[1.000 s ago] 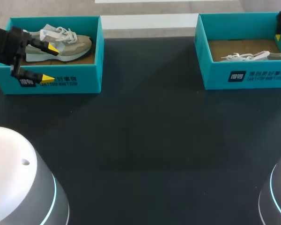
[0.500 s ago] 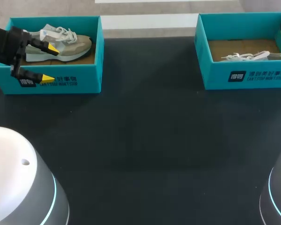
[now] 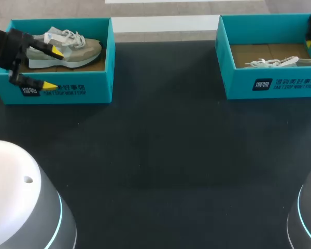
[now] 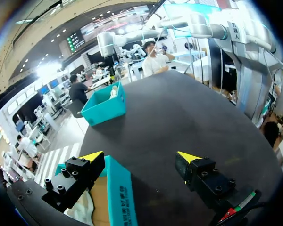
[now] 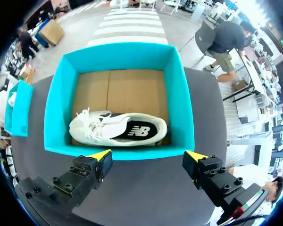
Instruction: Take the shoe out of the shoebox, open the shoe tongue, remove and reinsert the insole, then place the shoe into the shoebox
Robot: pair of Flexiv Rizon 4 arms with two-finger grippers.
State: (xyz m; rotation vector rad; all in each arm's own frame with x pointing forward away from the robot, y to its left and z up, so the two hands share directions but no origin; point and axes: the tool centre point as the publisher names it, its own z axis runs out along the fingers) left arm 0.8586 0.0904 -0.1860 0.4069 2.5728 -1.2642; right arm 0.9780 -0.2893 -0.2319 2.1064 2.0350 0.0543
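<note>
Two teal shoeboxes stand at the table's far side. The left box (image 3: 93, 91) holds an upright grey-beige sneaker (image 3: 78, 49). My left gripper (image 3: 53, 68) hangs open astride this box's front wall (image 4: 120, 188), one finger over the sneaker's heel, the other outside. The right box (image 3: 272, 83) holds a white shoe (image 3: 277, 62) standing upright, insole showing (image 5: 132, 132). My right gripper (image 5: 148, 155) is open above that box's near wall (image 5: 118, 153), with nothing between its fingers. In the head view only a yellow fingertip (image 3: 308, 43) of it shows at the right edge.
Dark tabletop (image 3: 160, 145) stretches between and in front of the boxes. Both arm bases, white domes (image 3: 20, 207), sit at the near corners. The right box (image 4: 104, 106) shows across the table ahead of the left gripper.
My left gripper has shifted slightly left and back along the box wall. The right gripper's tip has shifted and risen a little. Both shoes lie as before.
</note>
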